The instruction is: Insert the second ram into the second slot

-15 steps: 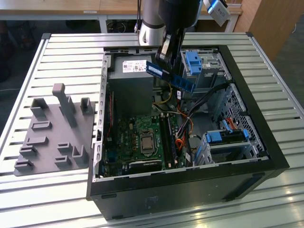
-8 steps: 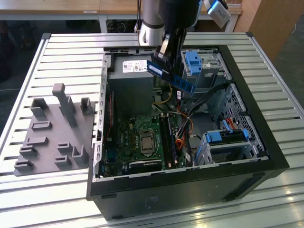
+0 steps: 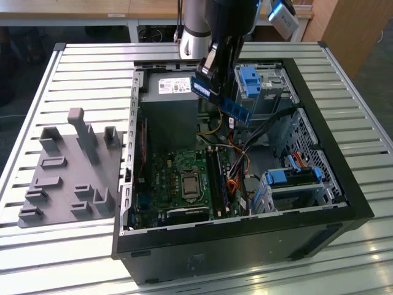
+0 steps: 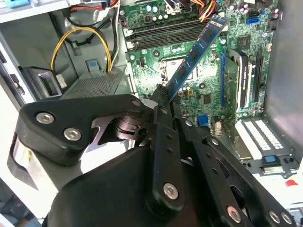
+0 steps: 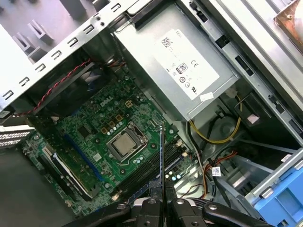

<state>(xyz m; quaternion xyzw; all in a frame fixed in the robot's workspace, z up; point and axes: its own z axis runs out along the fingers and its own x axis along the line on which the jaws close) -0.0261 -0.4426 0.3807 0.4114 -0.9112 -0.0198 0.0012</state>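
The tool (image 4: 161,97) is seen clenched near the middle of the second ram (image 4: 195,51), a thin blue stick that is carried out beyond the fingertips on both sides, so that a good part of its length lies on each side of the tool. In the first wrist view the tool (image 5: 162,202) is seen from behind and the stick (image 5: 161,158) is presented edge-on as a fine line between the fingers. In the exterior view the tool (image 3: 206,78) is held high over the open computer case (image 3: 245,236), beside the power supply (image 3: 172,107), and the stick (image 3: 236,110) is tilted, one end lower and pointed toward the exterior view's right. Nothing is touched by the stick; it hangs well above the board. Below it the memory slots (image 4: 163,33) are laid out as long dark strips next to the processor socket (image 5: 124,145) on the green motherboard (image 4: 208,94). The long axis of the stick is judged to cross those strips at an angle rather than run along them, and which strip is already filled cannot be told. Farther off, blue drive clips (image 3: 252,80) are fitted inside the case, and a grey moulded tray (image 3: 67,172) is set on the ribbed counter (image 3: 73,74).
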